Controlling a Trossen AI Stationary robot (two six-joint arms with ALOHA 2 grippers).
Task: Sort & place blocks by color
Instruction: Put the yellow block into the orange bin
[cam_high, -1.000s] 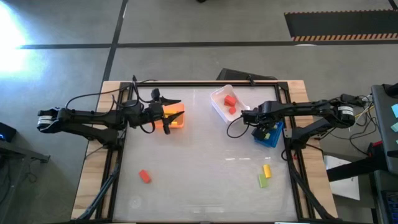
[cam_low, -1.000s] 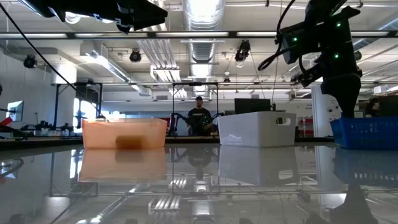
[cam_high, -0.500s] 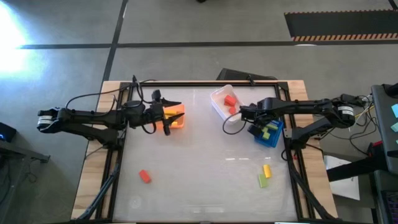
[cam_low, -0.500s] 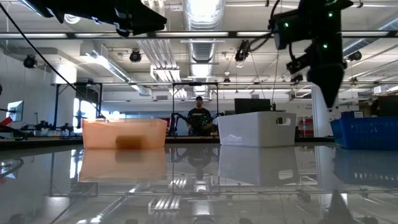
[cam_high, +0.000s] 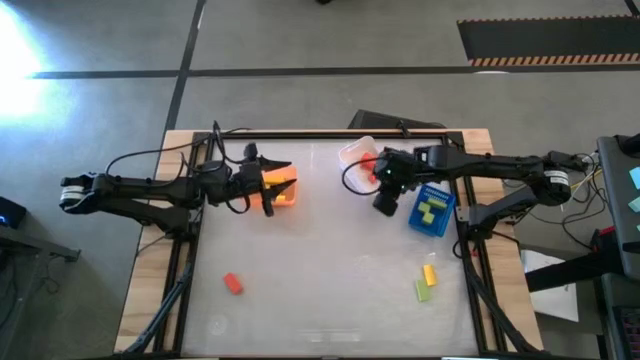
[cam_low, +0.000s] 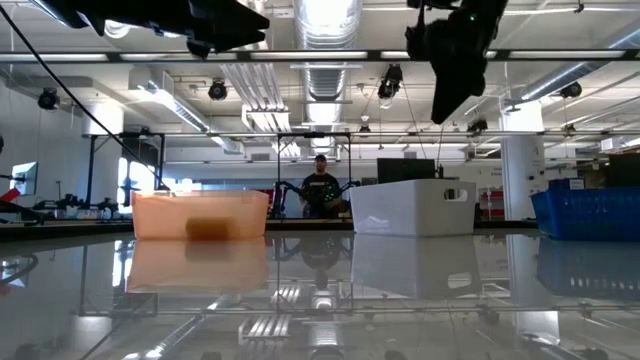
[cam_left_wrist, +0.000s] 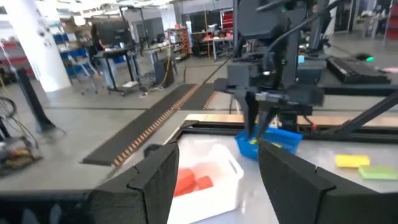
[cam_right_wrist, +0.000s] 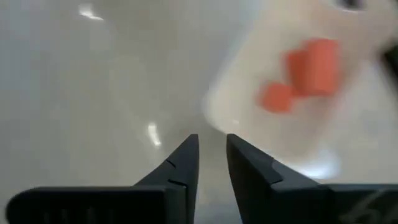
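Hovering nearly closed and seemingly empty, right gripper (cam_right_wrist: 211, 163) beside red blocks (cam_right_wrist: 308, 71).

Floor: grey concrete (cam_high: 300, 35), crossed by dark lines.
Mat: black, striped edge (cam_high: 545, 40), far corner.
Ceiling: bright strip lights (cam_low: 325, 15), silver ducts (cam_low: 325, 85).
Background: a person (cam_low: 320, 190) among workbenches.
Column: white (cam_left_wrist: 40, 46), beside shelving.

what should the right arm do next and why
Probably swing the right gripper toward the loose blocks nearer its side and open up to pick one. It carries nothing between its nearly closed fingers. The yellow block and green block lie on the table, outside the bins. The red block lies nearer the left gripper, which hovers at the orange bin.
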